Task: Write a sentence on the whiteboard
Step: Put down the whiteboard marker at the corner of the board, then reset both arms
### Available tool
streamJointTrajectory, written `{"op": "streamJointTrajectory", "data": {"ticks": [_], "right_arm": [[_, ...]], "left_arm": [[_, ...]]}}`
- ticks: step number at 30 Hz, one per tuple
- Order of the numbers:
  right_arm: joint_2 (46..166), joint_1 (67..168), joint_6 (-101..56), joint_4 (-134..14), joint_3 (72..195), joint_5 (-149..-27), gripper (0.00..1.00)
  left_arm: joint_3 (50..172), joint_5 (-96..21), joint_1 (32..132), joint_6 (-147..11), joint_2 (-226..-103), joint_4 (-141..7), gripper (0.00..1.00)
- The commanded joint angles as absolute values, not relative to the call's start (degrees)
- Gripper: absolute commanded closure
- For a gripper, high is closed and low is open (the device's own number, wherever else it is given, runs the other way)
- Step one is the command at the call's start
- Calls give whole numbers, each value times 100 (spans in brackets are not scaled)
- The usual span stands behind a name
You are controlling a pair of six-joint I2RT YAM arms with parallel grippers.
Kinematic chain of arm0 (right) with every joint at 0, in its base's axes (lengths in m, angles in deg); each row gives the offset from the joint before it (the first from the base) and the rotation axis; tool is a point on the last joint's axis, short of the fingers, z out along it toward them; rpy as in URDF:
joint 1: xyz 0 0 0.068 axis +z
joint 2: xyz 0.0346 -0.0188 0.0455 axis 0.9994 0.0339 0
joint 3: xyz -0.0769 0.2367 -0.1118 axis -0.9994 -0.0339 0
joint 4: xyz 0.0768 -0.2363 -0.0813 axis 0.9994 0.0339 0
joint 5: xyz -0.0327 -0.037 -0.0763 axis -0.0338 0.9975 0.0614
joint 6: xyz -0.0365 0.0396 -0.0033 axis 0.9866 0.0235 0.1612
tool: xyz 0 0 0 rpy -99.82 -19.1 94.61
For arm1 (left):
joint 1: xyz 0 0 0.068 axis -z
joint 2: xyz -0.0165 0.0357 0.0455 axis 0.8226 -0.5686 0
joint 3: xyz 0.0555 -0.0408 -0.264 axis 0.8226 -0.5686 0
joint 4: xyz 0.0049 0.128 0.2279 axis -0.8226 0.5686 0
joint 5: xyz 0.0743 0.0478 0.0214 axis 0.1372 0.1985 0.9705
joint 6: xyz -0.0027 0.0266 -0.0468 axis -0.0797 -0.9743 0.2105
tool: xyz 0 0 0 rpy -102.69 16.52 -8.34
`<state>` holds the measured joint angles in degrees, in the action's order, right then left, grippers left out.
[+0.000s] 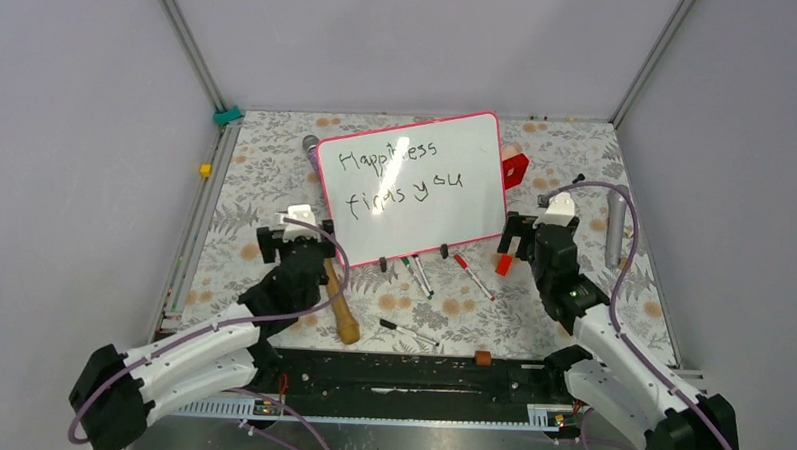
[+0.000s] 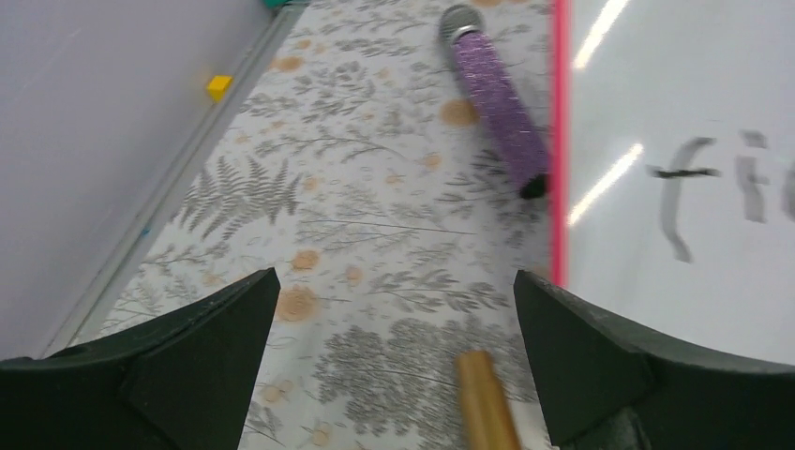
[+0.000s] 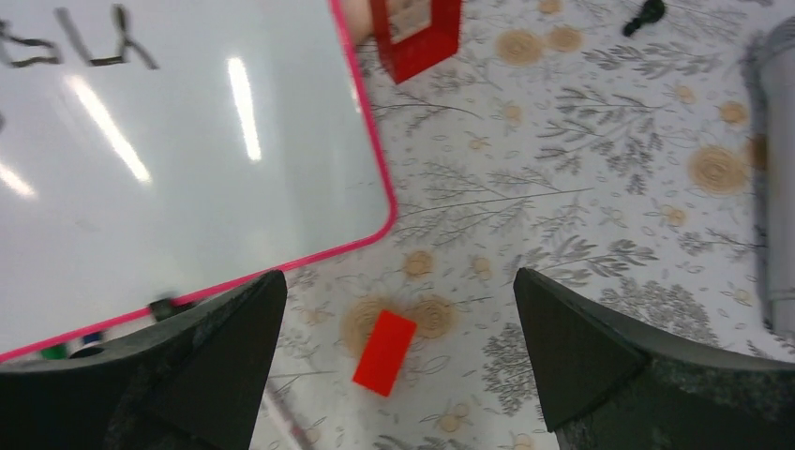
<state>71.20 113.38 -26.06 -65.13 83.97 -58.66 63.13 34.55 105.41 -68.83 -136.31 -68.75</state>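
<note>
— Left gripper (image 1: 297, 221)?
— Spread wide, grips nothing. Sits left of centre in the top view, just beside the left edge of the whiteboard (image 1: 465, 212).
— Right gripper (image 1: 517, 239)?
— Also splayed and empty, by the board's lower right corner, near a small red block (image 3: 384, 352).
— Underneath?
— Floral tablecloth (image 1: 256, 170), grey leaves and orange blooms. Plain grey walls (image 1: 78, 124) on three sides, metal posts in the far corners.
— And the board?
— Lies in the upper middle of the top view. Long axis left to right, right end tipped a little toward the top of the frame. Black clips (image 1: 383, 264) on the lower long edge.
— The sentence (image 1: 401, 175)?
— Reads upright in the top view, letter tops toward the far wall: "Happiness" over "finds you", partly washed out by glare.
— Nearby?
— Purple cylinder (image 2: 497, 98) at the board's left edge, markers (image 1: 471, 275) just below the clips.
</note>
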Motion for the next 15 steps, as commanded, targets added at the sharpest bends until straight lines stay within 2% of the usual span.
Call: {"op": "streamJointTrajectory", "data": {"ticks": [1,4,7,10,12,15], "right_arm": [[7576,10653,-2312,-7245,8482,-5880,1],[7919,10178,-2211,-7712,8376,-6119,1],[8379,9745,-2157,-8225,8261,-6404,1],[8811,9559,-1297,-10496,7196,-6929,0],[9366,9484,-1340,-11910,6835,-6841,1],[10418,9437,-1360,-12950,6855,-6701,1]], "left_arm": [[5640,1622,9070,-7827,-13143,-8910,1],[4845,1025,8492,-8752,-13013,-10414,1],[4710,724,7894,-8537,-13622,-11008,1],[4568,505,7266,-8196,-14717,-11920,1],[4393,484,7003,-8263,-15281,-12904,3],[4514,-9,6732,-8151,-15418,-12807,5]]}}
